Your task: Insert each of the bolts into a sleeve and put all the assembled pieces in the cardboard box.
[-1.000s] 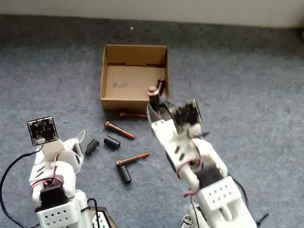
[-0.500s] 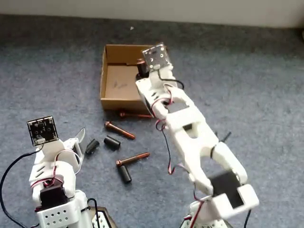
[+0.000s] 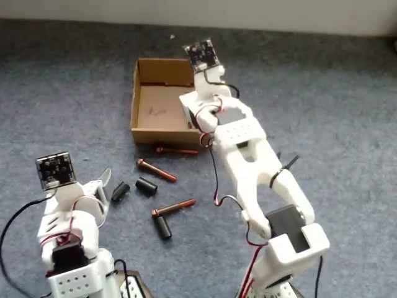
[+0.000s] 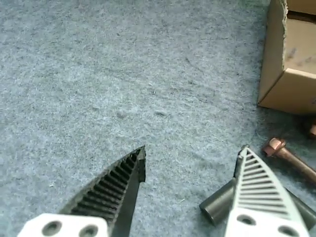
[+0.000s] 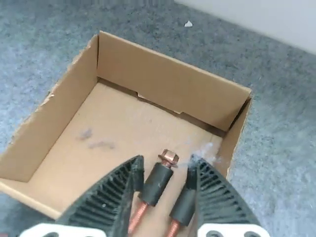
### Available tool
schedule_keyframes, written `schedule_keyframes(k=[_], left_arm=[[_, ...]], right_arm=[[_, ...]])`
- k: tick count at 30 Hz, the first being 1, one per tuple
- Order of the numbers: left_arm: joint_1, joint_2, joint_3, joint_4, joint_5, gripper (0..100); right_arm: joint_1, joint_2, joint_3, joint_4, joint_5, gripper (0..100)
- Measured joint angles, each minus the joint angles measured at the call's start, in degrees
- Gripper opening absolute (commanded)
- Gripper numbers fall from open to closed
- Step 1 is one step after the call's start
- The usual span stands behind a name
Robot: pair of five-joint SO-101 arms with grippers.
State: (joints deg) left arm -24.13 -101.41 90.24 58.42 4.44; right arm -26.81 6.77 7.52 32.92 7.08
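The cardboard box (image 3: 144,99) sits at the back of the carpet, and my right arm stretches out over it. My right gripper (image 5: 166,160) hangs open above the box floor (image 5: 98,148). Two assembled pieces lie between its fingers near the box's right wall, one (image 5: 157,183) with its copper head showing and another (image 5: 179,208) beside it. Three loose bolts (image 3: 156,169) (image 3: 175,149) (image 3: 173,207) and three black sleeves (image 3: 146,185) (image 3: 120,190) (image 3: 163,228) lie in front of the box. My left gripper (image 4: 193,152) is open and low, with a sleeve (image 4: 217,205) by one finger.
Grey carpet (image 3: 322,124) covers the whole work area, with a pale wall edge (image 3: 279,12) along the back. The box corner (image 4: 286,74) and a bolt (image 4: 291,159) lie ahead of the left gripper. A small white scrap (image 3: 172,37) lies behind the box.
My right arm swung forward from the box's front wall and stretched over the box, carrying the assembled piece, which now lies inside. The left arm stayed still.
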Motion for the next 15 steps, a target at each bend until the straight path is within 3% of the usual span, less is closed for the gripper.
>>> schedule_keyframes(k=[9, 15], left_arm=[[-9.6, 0.0, -0.1, -0.4, 4.8, 30], [-10.9, 0.0, -0.1, -0.4, 5.3, 30]], right_arm=[[-4.3, 0.0, -12.4, 32.2, 0.0, 13.4], [-12.0, 0.0, -11.8, 40.2, 0.0, 13.4]])
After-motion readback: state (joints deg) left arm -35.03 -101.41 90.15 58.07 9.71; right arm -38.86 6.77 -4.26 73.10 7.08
